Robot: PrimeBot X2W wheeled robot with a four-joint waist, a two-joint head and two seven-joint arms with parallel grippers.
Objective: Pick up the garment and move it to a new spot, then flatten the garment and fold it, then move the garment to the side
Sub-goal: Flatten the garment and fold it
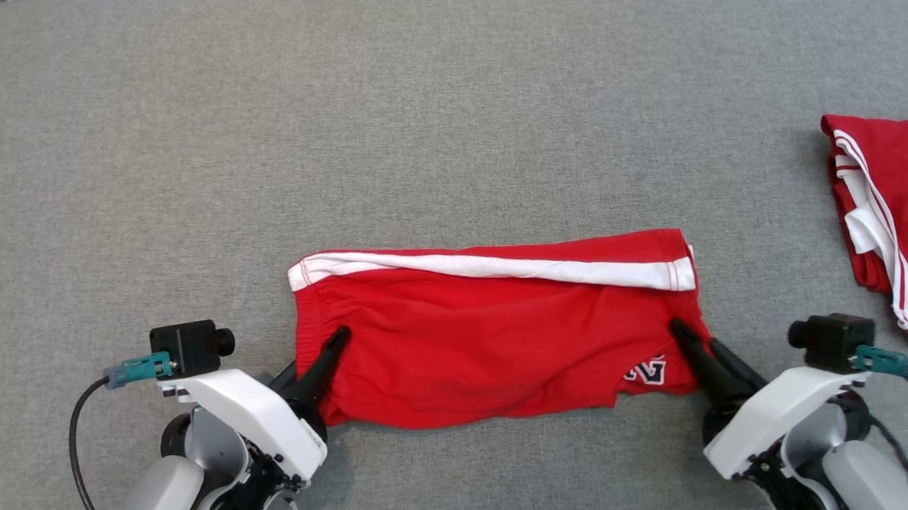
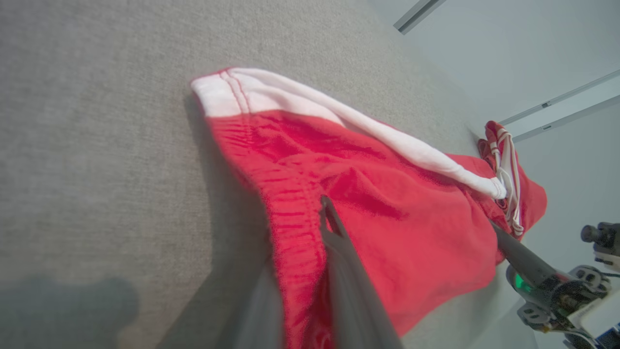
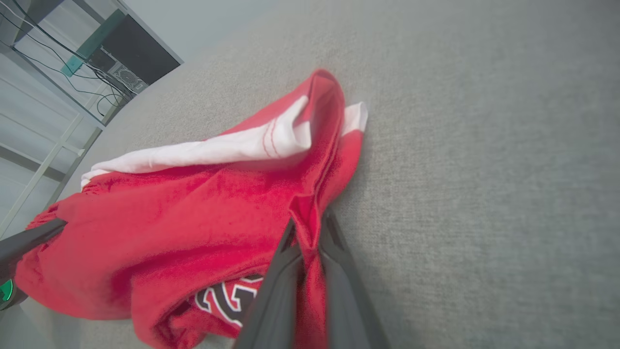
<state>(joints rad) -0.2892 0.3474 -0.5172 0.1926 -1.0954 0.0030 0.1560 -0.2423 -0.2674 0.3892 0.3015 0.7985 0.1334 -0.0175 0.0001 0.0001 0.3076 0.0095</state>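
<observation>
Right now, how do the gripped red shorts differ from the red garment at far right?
The red shorts lie stretched wide at centre; the far-right garment is bunched compact. The left gripper and right gripper pinch the shorts' ends; the far-right garment is untouched. Shorts show one broad white band; the garment thin stripes. Both red with white trim.

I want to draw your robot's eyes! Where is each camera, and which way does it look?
Head view: on the head, looking down at the red shorts on the grey table; left gripper and right gripper show, pinching them.
Left wrist view: on the left wrist, looking along its fingers across the shorts toward the right gripper.
Right wrist view: the mirror, along its fingers toward the left gripper.
Shared: the shorts' white stripe.
</observation>
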